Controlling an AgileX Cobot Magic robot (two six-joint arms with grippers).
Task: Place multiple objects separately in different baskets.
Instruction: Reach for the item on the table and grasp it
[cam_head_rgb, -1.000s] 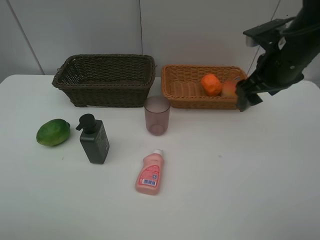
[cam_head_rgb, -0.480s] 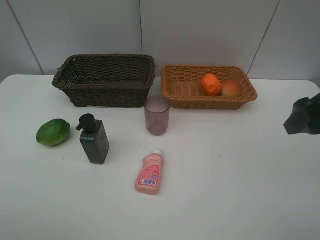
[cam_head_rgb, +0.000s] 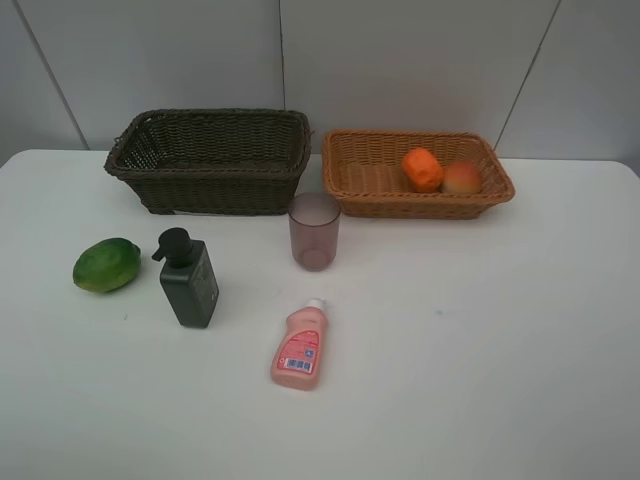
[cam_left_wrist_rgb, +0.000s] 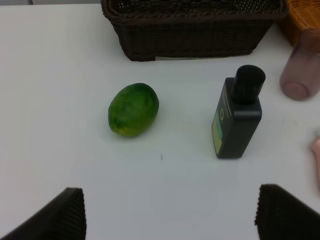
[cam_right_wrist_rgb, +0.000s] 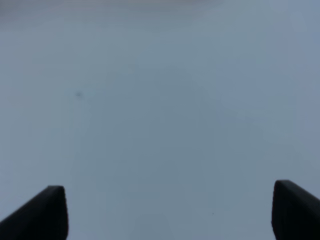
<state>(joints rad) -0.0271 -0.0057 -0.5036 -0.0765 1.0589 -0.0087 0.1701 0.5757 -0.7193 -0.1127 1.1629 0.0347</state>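
The dark brown basket (cam_head_rgb: 210, 160) stands empty at the back left. The light tan basket (cam_head_rgb: 370, 180) at the back right holds the orange (cam_head_rgb: 422, 169) and the peach (cam_head_rgb: 461, 178). On the table lie the green fruit (cam_head_rgb: 106, 265), the dark pump bottle (cam_head_rgb: 188, 279), the mauve cup (cam_head_rgb: 314, 231) and the pink bottle (cam_head_rgb: 299, 346). Neither arm shows in the high view. My left gripper (cam_left_wrist_rgb: 170, 212) is open, above the table short of the green fruit (cam_left_wrist_rgb: 133, 109) and pump bottle (cam_left_wrist_rgb: 238, 114). My right gripper (cam_right_wrist_rgb: 170, 210) is open over bare table.
The white table (cam_head_rgb: 480, 350) runs to a pale wall behind the baskets. In the left wrist view the dark basket (cam_left_wrist_rgb: 195, 30) is beyond the fruit, with the cup (cam_left_wrist_rgb: 300, 70) and the tan basket's corner (cam_left_wrist_rgb: 304, 15) beside it.
My right arm has pulled away from the tan basket to the right and left the high view. The orange and peach stay in the basket. Nothing else moved.
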